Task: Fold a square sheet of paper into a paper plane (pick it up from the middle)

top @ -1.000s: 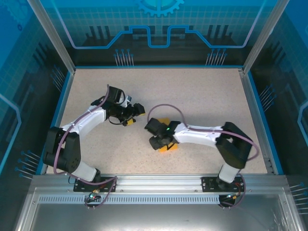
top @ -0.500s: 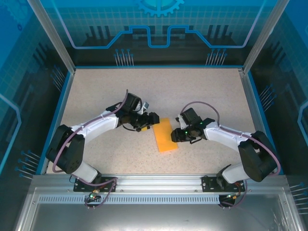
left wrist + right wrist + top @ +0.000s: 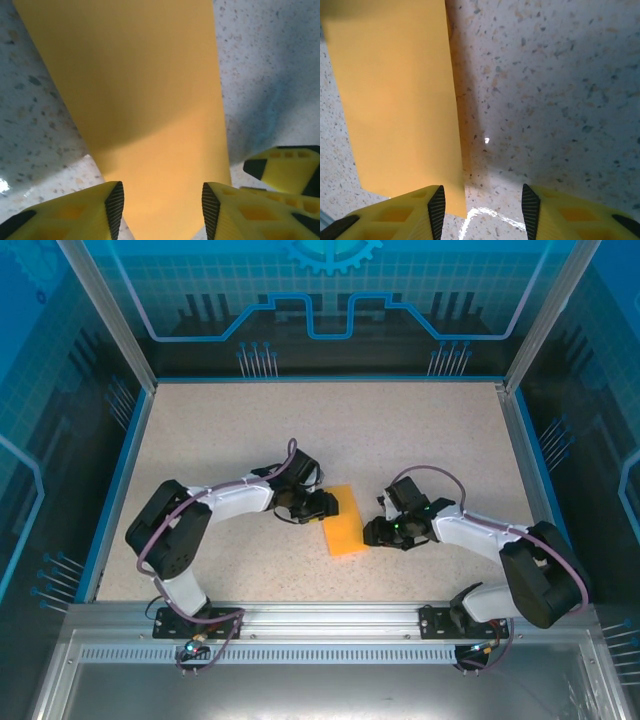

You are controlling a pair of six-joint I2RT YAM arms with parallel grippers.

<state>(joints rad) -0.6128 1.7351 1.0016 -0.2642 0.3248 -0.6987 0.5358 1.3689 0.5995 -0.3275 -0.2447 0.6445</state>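
The square sheet of paper (image 3: 347, 523) is bright orange and lies flat on the speckled table as a plain folded oblong, near the middle. My left gripper (image 3: 326, 506) sits low at its far-left end. In the left wrist view its jaws (image 3: 161, 207) stand apart over the paper (image 3: 145, 90), gripping nothing. My right gripper (image 3: 374, 532) is at the paper's near-right edge. In the right wrist view it (image 3: 483, 212) is open, straddling the paper's corner (image 3: 390, 100) and bare table. One right finger (image 3: 282, 167) shows in the left wrist view.
The speckled table (image 3: 420, 430) is ringed by a blue rim (image 3: 530, 470) and clear blue-tinted walls with metal posts. Both arms bend in towards the centre, and their bases stand on the metal rail (image 3: 330, 618) at the near edge.
The left arm has swung right and down to the paper's end, and its jaws have narrowed. The right gripper came off the paper, pulled right, then settled at its near-right edge.
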